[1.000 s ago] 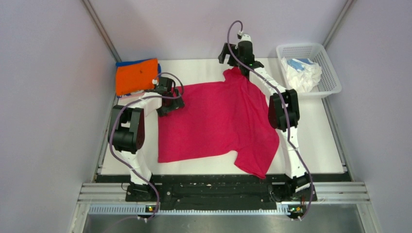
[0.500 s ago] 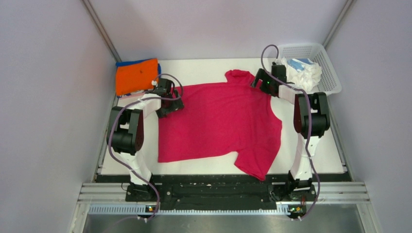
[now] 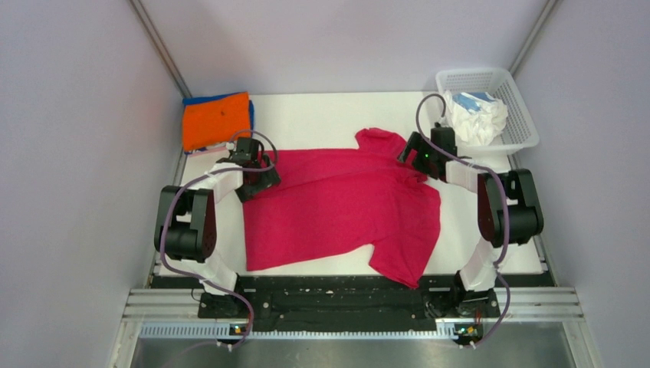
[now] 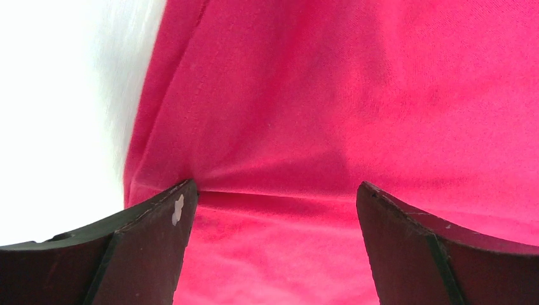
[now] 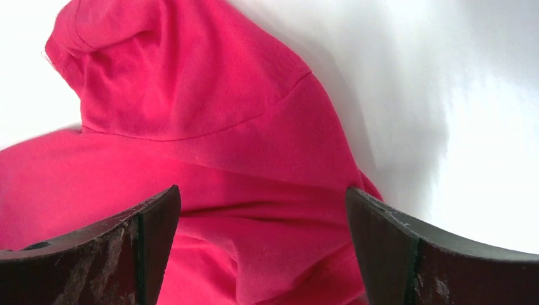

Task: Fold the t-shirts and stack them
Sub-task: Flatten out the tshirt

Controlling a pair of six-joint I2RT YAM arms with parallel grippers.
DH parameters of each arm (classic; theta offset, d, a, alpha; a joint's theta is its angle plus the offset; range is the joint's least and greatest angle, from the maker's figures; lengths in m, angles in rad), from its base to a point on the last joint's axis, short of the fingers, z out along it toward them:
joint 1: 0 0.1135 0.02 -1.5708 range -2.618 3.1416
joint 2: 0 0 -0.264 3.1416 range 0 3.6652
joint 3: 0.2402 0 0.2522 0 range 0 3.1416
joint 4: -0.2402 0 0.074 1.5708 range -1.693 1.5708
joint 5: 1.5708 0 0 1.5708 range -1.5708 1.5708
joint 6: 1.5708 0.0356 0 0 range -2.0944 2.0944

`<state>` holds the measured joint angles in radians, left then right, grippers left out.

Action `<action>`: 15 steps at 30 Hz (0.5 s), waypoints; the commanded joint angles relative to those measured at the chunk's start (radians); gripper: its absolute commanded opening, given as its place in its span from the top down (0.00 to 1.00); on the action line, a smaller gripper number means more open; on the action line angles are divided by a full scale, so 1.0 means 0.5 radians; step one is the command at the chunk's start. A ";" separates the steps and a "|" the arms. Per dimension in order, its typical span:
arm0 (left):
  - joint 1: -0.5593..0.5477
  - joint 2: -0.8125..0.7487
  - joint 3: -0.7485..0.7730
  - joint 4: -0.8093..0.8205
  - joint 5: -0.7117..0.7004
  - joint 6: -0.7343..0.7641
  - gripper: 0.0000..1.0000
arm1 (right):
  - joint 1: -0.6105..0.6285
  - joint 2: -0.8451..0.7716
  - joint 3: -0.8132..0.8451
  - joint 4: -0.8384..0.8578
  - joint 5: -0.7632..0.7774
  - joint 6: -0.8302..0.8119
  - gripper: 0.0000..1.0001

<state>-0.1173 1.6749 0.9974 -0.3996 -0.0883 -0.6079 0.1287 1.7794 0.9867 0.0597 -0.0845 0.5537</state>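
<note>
Desk: white surface. We log three lots of cloth on or beside it.

Crimson-pink t-shirt: lies spread at the desk's centre, mostly flat with some wrinkles. One sleeve points to 12 o'clock. The other is rumpled at 5 o'clock, near the near edge.

Left tool: sits low over the shirt's 10 o'clock corner. In the left wrist view we see its fingers spread apart, not clenched. The crimson-pink t-shirt fills the gap and creases into a ridge level with the tips. We cannot tell whether the tips press on the cloth.

Right tool: sits at the shirt's 1 o'clock shoulder, just beside the 12 o'clock sleeve. In the right wrist view we see its fingers also spread, nothing pinched. The sleeve and shoulder seam of the crimson-pink t-shirt lie ahead of them and bare desk shows to the right.

Orange t-shirt: folded, at the desk's 10 o'clock corner, close beside the crimson-pink one.

Blue t-shirt: under the orange one. Only its edges show, at the far side and at the right.

Basket: white mesh, off the desk's 2 o'clock corner.

White t-shirt: crumpled inside the basket.

Pale blue t-shirt: a crumpled patch lying on the white one, inside the basket.
</note>
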 commanded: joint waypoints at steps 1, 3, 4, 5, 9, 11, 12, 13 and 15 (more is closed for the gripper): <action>0.017 -0.159 0.025 -0.143 0.091 0.007 0.01 | 0.013 -0.305 -0.027 -0.144 0.243 -0.062 0.01; 0.017 -0.174 0.122 -0.144 0.146 0.037 0.01 | 0.028 -0.314 0.081 -0.195 0.230 -0.149 0.01; 0.017 -0.169 0.172 -0.141 0.162 0.047 0.01 | 0.040 -0.298 0.137 -0.201 0.229 -0.188 0.01; 0.017 -0.158 0.244 -0.136 0.167 0.057 0.01 | 0.062 -0.274 0.196 -0.193 0.226 -0.227 0.01; 0.017 -0.049 0.440 -0.091 0.229 0.073 0.01 | 0.210 -0.074 0.456 -0.155 0.112 -0.370 0.01; 0.017 0.027 0.514 -0.059 0.225 0.080 0.01 | 0.289 0.076 0.604 -0.169 0.049 -0.393 0.01; 0.017 0.073 0.547 -0.041 0.228 0.091 0.01 | 0.317 0.158 0.671 -0.172 0.016 -0.385 0.01; 0.017 0.126 0.587 -0.037 0.226 0.094 0.01 | 0.340 0.240 0.734 -0.166 -0.016 -0.368 0.01; 0.020 0.240 0.670 -0.064 0.233 0.100 0.01 | 0.366 0.412 0.854 -0.155 -0.097 -0.324 0.01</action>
<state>-0.1135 1.6955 1.2621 -0.4458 0.0113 -0.5770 0.2699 1.8397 1.3125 -0.0193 -0.0452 0.4007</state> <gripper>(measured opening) 0.990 0.985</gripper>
